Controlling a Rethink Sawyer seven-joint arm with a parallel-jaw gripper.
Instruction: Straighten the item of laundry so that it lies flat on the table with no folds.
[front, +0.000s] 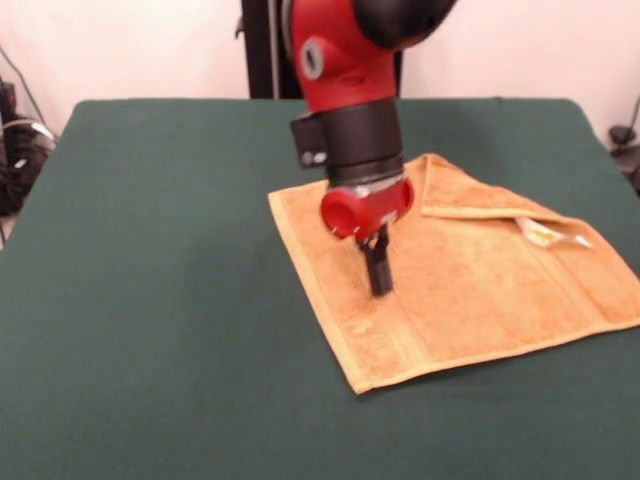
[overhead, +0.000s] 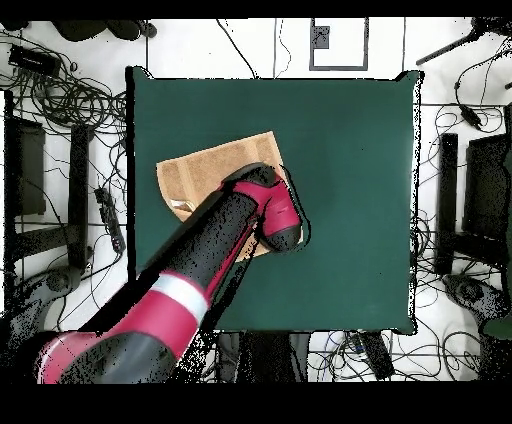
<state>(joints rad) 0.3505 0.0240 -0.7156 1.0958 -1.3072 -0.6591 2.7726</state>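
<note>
The golden-orange towel (front: 480, 290) lies on the dark green table (front: 150, 250), right of centre in the front view. It is mostly spread out. Its far edge is folded over onto itself (front: 470, 190), and a white label (front: 545, 235) shows by the fold. My gripper (front: 379, 275) hangs over the towel's left part with its dark fingers together, the tips at or just above the cloth. In the overhead view the towel (overhead: 205, 170) is partly covered by the arm (overhead: 250, 215), which hides the gripper.
The towel's right corner reaches the picture's right edge in the front view. Cables and dark equipment (overhead: 60, 150) surround the table (overhead: 350, 180) on the floor. The black pedestal column (front: 262, 50) stands behind the far edge.
</note>
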